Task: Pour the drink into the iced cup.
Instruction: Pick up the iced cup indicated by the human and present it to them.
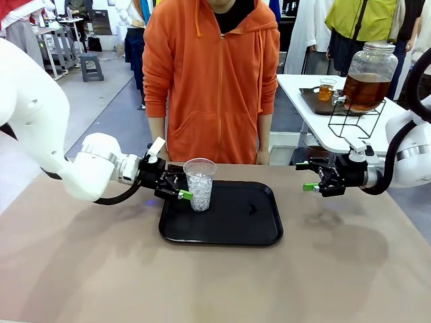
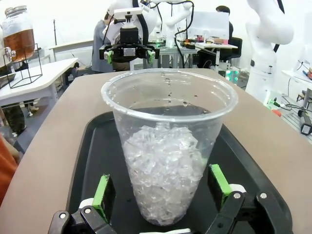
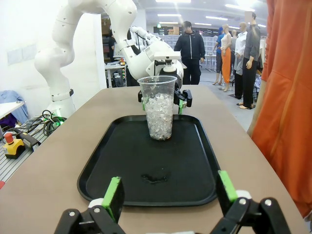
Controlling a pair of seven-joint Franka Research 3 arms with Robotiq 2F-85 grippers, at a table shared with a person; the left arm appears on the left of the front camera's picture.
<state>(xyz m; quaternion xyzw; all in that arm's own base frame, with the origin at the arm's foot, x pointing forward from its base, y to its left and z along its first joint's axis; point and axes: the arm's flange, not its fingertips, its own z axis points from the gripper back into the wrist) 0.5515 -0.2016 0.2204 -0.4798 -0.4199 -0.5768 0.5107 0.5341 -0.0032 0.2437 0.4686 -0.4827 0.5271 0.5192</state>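
Note:
The iced cup (image 1: pixel 200 183) is a clear plastic cup about three-quarters full of ice, upright on the left part of a black tray (image 1: pixel 256 229). My left gripper (image 1: pixel 188 183) is open, one green pad on each side of the cup's lower half (image 2: pixel 163 165); I cannot tell whether the pads touch it. My right gripper (image 1: pixel 306 176) hangs open and empty just right of the tray, pointing at the cup (image 3: pixel 161 109). Amber-brown drink (image 1: pixel 366 86) fills a glass jar dispenser on the white side table at the back right. A small cup of the same liquid (image 1: pixel 327 89) stands beside it.
A person in an orange hoodie (image 1: pixel 215 81) stands at the far edge of the table, right behind the tray. A small wet mark (image 3: pixel 155 178) lies on the tray's right half. Brown tabletop (image 1: pixel 215 282) lies bare in front of the tray.

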